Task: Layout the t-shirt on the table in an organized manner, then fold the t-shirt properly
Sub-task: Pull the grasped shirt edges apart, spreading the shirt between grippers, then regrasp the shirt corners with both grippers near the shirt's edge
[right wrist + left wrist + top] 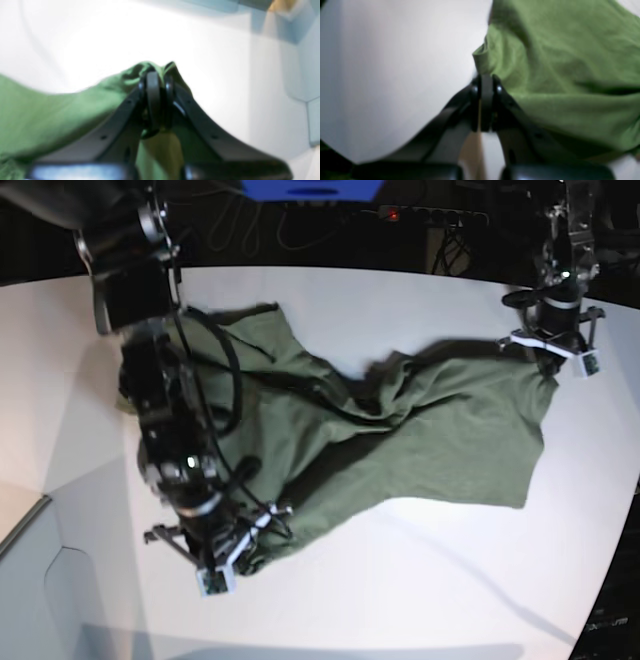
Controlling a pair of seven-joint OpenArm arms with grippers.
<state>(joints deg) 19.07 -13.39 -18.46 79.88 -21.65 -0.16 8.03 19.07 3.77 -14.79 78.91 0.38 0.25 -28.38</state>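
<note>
One t-shirt (400,430) is seen, lying crumpled and partly spread across the white worktop (420,580), with its body bunched in folds near the middle. The left gripper (486,82) is closed on a corner of the cloth at the far side of the worktop in the base view, and the right gripper (155,75) is pinched tight on a bunched edge at the near side. The step in hand is judged to be the spreading out. It is best done if both corners are lifted only slightly and drawn apart evenly, so that the cloth is tensioned and the wrinkles are pulled flat without the fabric being dragged off the worktop. The grip should be kept on a single layer where possible; whether one or two layers are held cannot be told. Counted: one t-shirt, one worktop, two grippers.
</note>
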